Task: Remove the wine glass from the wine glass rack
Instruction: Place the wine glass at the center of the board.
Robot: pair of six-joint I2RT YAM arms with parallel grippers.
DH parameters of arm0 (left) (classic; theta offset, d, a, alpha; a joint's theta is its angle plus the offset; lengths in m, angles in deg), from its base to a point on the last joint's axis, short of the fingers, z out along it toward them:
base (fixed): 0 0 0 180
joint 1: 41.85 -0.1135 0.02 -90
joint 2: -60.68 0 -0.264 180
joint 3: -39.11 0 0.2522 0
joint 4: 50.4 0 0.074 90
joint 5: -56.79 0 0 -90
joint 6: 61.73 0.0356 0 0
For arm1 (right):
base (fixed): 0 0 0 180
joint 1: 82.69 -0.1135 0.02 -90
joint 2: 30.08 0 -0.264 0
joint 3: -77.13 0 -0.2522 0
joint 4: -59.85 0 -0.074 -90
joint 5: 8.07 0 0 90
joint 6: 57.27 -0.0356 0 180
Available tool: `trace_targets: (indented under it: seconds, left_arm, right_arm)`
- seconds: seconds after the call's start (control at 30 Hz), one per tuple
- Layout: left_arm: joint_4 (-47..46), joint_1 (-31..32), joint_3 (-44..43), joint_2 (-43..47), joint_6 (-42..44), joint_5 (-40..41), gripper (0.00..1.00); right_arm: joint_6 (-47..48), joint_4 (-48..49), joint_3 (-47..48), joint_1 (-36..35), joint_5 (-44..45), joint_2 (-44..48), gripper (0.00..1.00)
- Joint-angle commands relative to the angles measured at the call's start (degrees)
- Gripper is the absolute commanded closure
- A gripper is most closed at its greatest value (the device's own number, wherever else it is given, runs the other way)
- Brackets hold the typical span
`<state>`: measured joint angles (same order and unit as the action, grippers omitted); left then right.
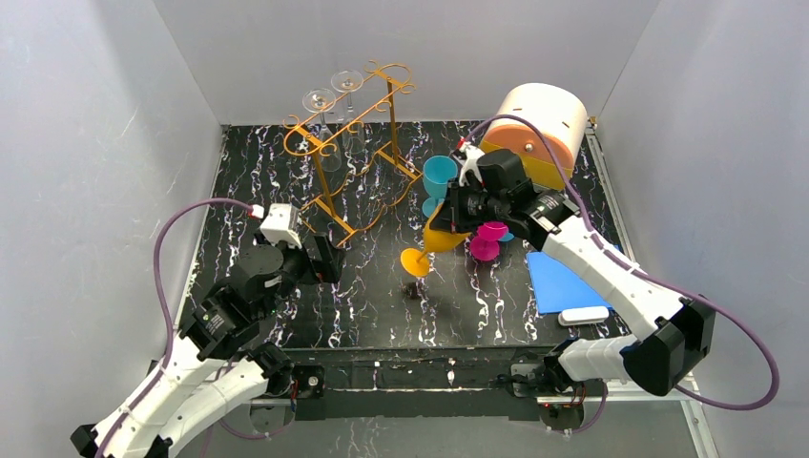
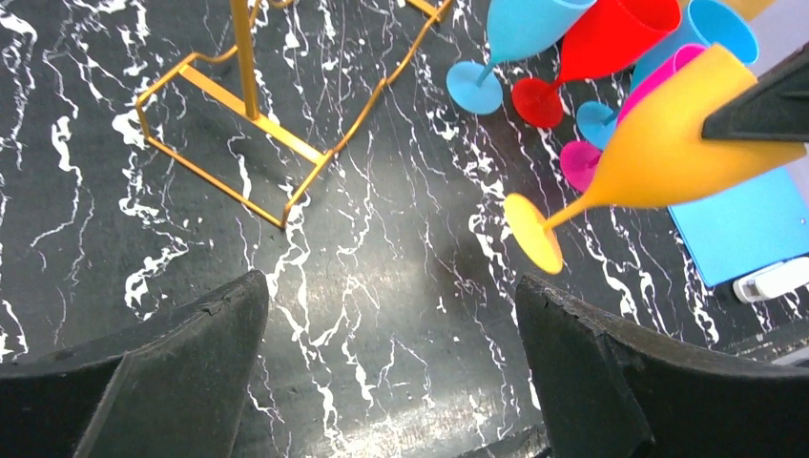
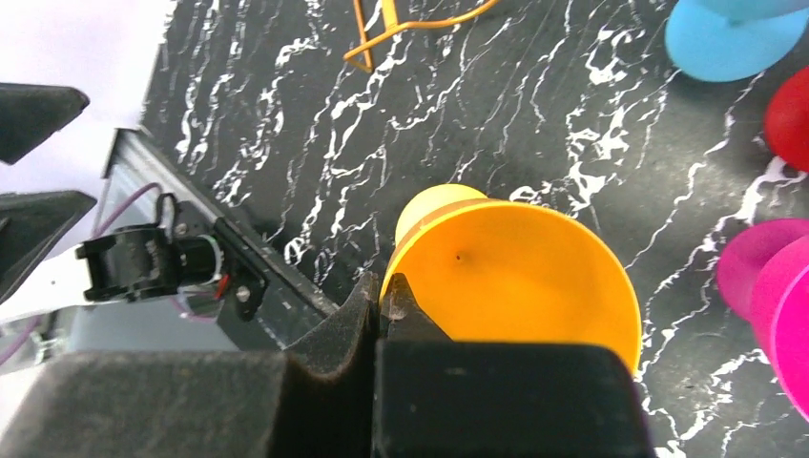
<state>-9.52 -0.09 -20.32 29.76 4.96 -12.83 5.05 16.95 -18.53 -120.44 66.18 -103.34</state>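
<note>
**Yellow glass is off the rack, held only by its rim**

Top view: the gold wire wine glass rack point(image 1: 355, 153) stands slightly left of centre at the back of the black marbled surface point(image 1: 372, 315). Two clear wine glasses point(image 1: 321, 101) hang upside down from its looped top rails. The right fingers point(image 1: 454, 218) hold a yellow wine glass point(image 1: 441, 239) tilted in the air, well apart from the rack, with its round foot low over the surface. A cyan glass point(image 1: 440, 175) and a magenta glass point(image 1: 488, 234) stand close behind it. The left fingers point(image 1: 327, 260) are near the base of the rack.

Left wrist view: the left fingers are spread wide and hold nothing. The thin bent rack base lies ahead of them.

Right wrist view: the right fingers are pressed together on the thin rim of the yellow bowl. The glass looks like smooth matte plastic, with a cone-shaped bowl and a slim stem.

In my judgement, this pinch on a smooth thin edge can slip, so the glass may swing or drop. If it goes down tilted, the foot can touch first and the glass can fall over. The coloured glasses nearby can also be knocked.
</note>
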Motion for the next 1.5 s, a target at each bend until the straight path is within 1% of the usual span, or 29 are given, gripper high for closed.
trace_targets:
  seconds: [0.0, 0.03, 0.17, 0.27, 0.43, 0.57, 0.73, 0.87, 0.93, 1.0, 1.1, 1.27, 1.37, 1.47]
  left_arm:
    - [2.8, -0.1, -0.1, -1.2, -2.8, -1.5, 0.02]
    - [3.0, -0.1, 0.1, -1.2, -3.3, -0.7, 0.02]
    - [2.7, -0.1, 1.6, -1.2, -4.2, 0.0, 0.02]
    - [2.2, -0.1, 2.4, -2.1, -5.0, 0.4, 0.02]
    - [3.8, -0.1, 1.7, -4.5, -5.5, 1.2, 0.02]
    - [5.2, -0.1, 1.0, -5.1, -5.1, 0.9, 0.02]
    - [6.5, -0.1, 0.6, -3.6, -5.4, 1.7, 0.02]
    - [6.2, -0.1, 0.2, -1.2, -6.0, 2.3, 0.02]
    - [4.7, -0.2, -0.2, -0.9, -3.4, -0.4, 0.02]
    - [5.4, -0.1, -1.3, -1.7, -1.1, -2.0, 0.02]
    - [7.1, -0.1, -3.0, -2.8, -0.3, -0.8, 0.02]
    - [6.3, -0.2, -2.0, -1.4, -1.0, -0.3, 0.02]
    - [6.2, -0.1, -1.4, -0.5, -1.6, 0.0, 0.02]
    - [6.1, -0.2, -1.3, 0.7, -2.8, 2.8, 0.02]
  right_arm:
    - [6.8, -1.6, 5.9, -3.9, 13.0, -1.7, 0.99]
    - [7.9, -1.4, 5.9, -5.4, 14.9, -1.7, 0.99]
    - [11.5, -1.8, 5.3, -9.8, 26.9, -3.0, 0.99]
    - [14.0, -1.5, 5.1, -12.0, 30.8, -4.7, 0.99]
    - [15.7, -0.3, 6.0, -12.1, 32.9, -8.3, 0.99]
    - [15.5, 1.2, 6.8, -12.2, 32.4, -11.3, 0.99]
    - [18.0, 3.8, 6.9, -12.2, 32.2, -12.9, 0.99]
    - [20.4, 6.3, 6.3, -12.1, 34.7, -13.6, 0.99]
    - [22.1, 8.8, 5.5, -12.1, 36.0, -14.7, 0.99]
    - [22.1, 8.2, 6.6, -12.1, 36.9, -16.8, 0.99]
    - [20.5, 6.5, 8.5, -12.1, 36.6, -18.7, 0.99]
    - [20.2, 7.0, 8.4, -11.4, 36.8, -18.8, 0.99]
    - [19.9, 7.3, 7.7, -10.6, 35.4, -18.6, 0.99]
    - [19.8, 5.6, 9.2, -10.0, 35.2, -19.4, 0.99]
